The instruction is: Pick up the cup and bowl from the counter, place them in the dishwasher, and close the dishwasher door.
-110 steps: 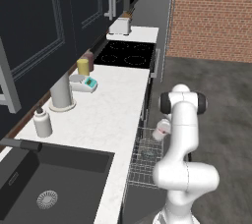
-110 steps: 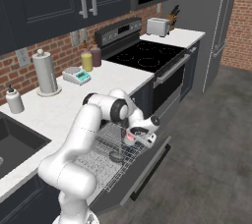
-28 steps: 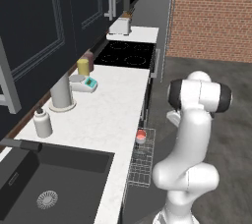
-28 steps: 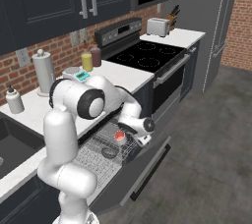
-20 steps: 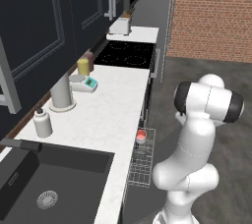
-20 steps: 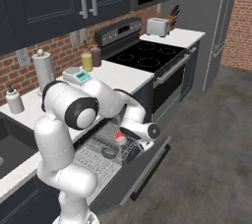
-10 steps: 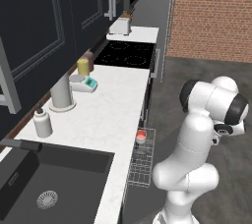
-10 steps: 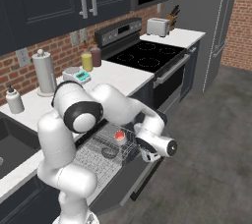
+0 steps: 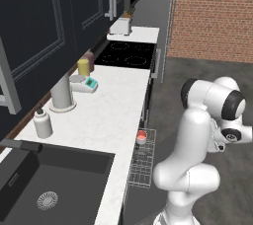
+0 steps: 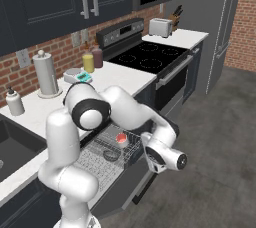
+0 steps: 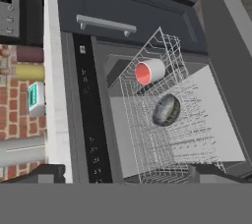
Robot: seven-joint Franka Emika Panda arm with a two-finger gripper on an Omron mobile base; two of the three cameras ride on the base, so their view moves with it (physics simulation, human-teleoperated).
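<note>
Now the cup point(image 11: 149, 71) and bowl point(image 11: 166, 109) both sit in the rack point(image 11: 172, 134), the cup near its back edge. With empty gripper point(image 10: 167, 159) wide open beyond the door point(image 11: 216, 120), push the rack in first, then lift the door from its outer edge.

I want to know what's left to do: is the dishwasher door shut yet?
Open. The dishwasher door lies folded down, with the wire rack pulled out over it, holding the cup and bowl.

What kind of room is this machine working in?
A home kitchen, computer-drawn by the look of it: a black cooktop, a black sink, and an open dishwasher holding a cup and bowl.
</note>
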